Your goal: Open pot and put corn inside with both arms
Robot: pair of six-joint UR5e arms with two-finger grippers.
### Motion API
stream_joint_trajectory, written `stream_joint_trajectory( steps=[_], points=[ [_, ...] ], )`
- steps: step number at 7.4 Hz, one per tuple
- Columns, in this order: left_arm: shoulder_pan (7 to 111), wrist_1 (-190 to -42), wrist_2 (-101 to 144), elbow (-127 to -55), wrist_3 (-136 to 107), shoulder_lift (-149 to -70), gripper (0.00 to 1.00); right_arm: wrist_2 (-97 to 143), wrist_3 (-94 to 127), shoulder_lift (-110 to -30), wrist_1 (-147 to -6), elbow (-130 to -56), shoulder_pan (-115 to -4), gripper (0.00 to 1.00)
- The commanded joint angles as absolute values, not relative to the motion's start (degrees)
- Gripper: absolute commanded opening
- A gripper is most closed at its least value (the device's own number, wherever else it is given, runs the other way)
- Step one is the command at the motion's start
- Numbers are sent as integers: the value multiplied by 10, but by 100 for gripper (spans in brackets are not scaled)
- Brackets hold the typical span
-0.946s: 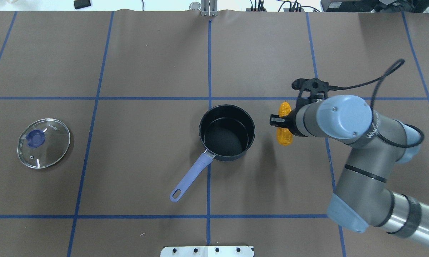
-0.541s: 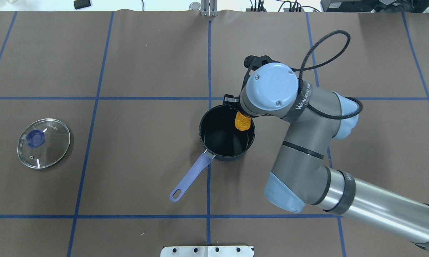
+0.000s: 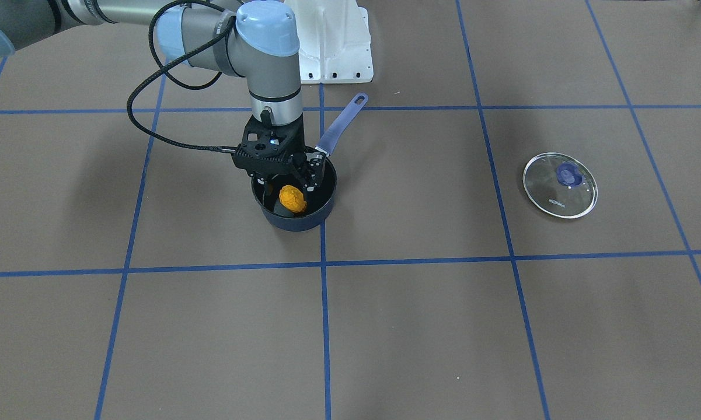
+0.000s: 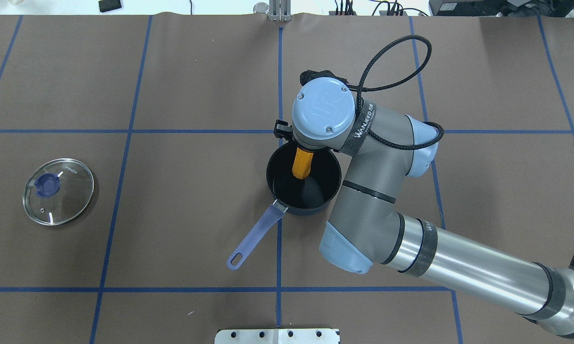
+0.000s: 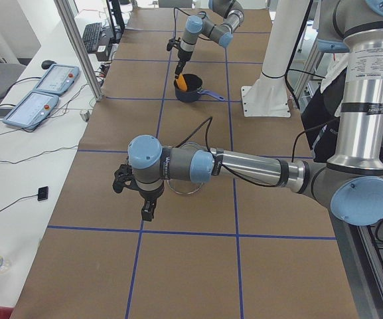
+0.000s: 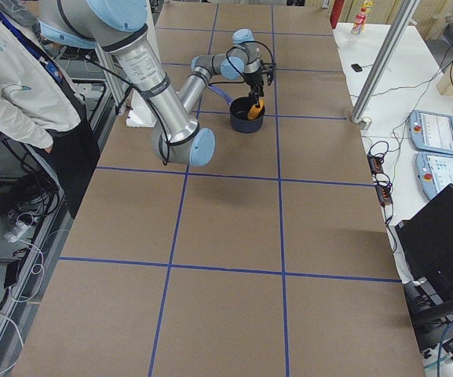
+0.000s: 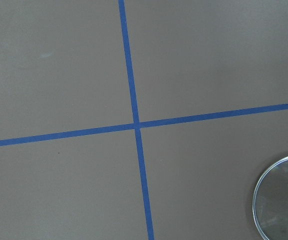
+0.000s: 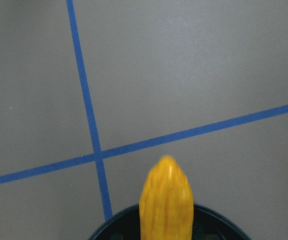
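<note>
The black pot [image 4: 310, 209] with a purple handle [image 4: 255, 234] stands uncovered at the table's middle. My right gripper [image 3: 289, 182] points down over the pot's mouth, its fingers [image 3: 310, 175] wider apart than the corn. The orange-yellow corn [image 4: 301, 163] sits just below them, inside the pot's rim [image 3: 295, 224], and looks slightly blurred in the right wrist view [image 8: 166, 200]. My left gripper [image 5: 148, 207] shows only in the exterior left view, hanging above the table near the lid; I cannot tell whether it is open.
The glass lid [image 4: 59, 191] with a blue knob lies flat at the table's left, also in the front view [image 3: 560, 185] and the left wrist view [image 7: 281, 200]. The white base pedestal [image 3: 332, 44] stands behind the pot. An operator [image 6: 14, 86] stands beside the table.
My right arm swung left, carrying the corn from the pot's right side to above its mouth. The corn is now loose, end-down below the spread fingers.
</note>
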State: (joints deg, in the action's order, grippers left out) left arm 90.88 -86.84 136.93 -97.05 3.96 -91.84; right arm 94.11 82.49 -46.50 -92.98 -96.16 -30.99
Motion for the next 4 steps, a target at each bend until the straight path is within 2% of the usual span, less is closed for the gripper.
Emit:
stream_joint_trajectory(
  steps=[1,4],
  points=[
    [909,-868,1369,-969,40,-918,99,976,817,-472,-936,-967,-349,100],
    [909,-868,1368,-961,40,-918,99,1098,604,-540,-971,-967,-510,100]
  ],
)
